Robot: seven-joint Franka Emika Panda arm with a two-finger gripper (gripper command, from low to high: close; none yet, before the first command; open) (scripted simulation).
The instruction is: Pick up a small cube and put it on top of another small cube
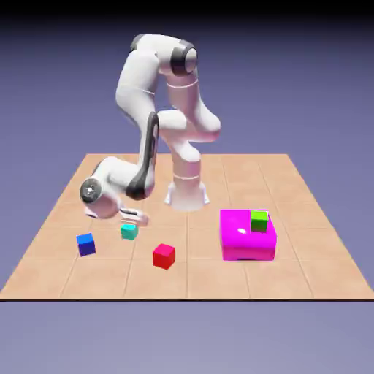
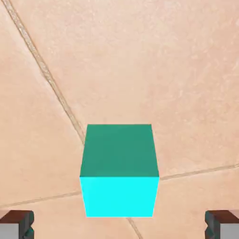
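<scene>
The small teal cube point(image 2: 119, 170) lies on the tiled table, centred between my two fingertips point(image 2: 16, 225), which stand wide apart at the hand view's bottom corners without touching it. In the exterior view the teal cube point(image 1: 129, 231) sits just under my gripper point(image 1: 133, 217), which is open and low over the table. The small dark blue cube point(image 1: 86, 244) rests on the table toward the exterior view's left of the teal one, apart from it.
A red cube point(image 1: 163, 256) lies near the table's front middle. A big magenta block point(image 1: 247, 235) stands at the exterior view's right with a bright green cube point(image 1: 259, 220) on top. The robot's base point(image 1: 186, 191) rises behind.
</scene>
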